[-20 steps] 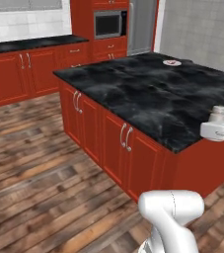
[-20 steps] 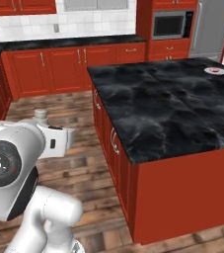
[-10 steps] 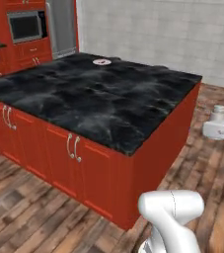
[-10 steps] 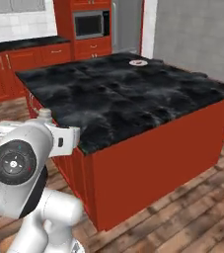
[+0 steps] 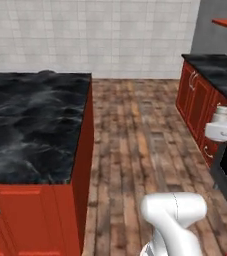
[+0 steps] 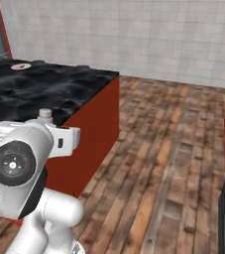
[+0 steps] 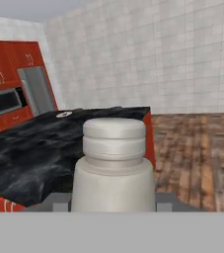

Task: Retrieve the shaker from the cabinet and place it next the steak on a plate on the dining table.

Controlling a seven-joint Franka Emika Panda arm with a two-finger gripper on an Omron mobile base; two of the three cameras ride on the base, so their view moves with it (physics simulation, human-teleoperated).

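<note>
While shaker (image 7: 113, 168) fills foreground, marble dining table (image 7: 49, 148), perhaps plate (image 7: 63, 114)

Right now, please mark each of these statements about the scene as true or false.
1. The gripper is shut on the shaker. True.
2. The shaker already stands beside the plate. False: it is carried in the gripper, away from the plate, which lies far back on the dining table.
3. The dining table has a black veined top and a red base. True.
4. The floor is white tile. False: it is brown wood planks; the tiles are on the wall.
5. The shaker lies on its side in the gripper. False: it stands upright, with its cap on top.
</note>
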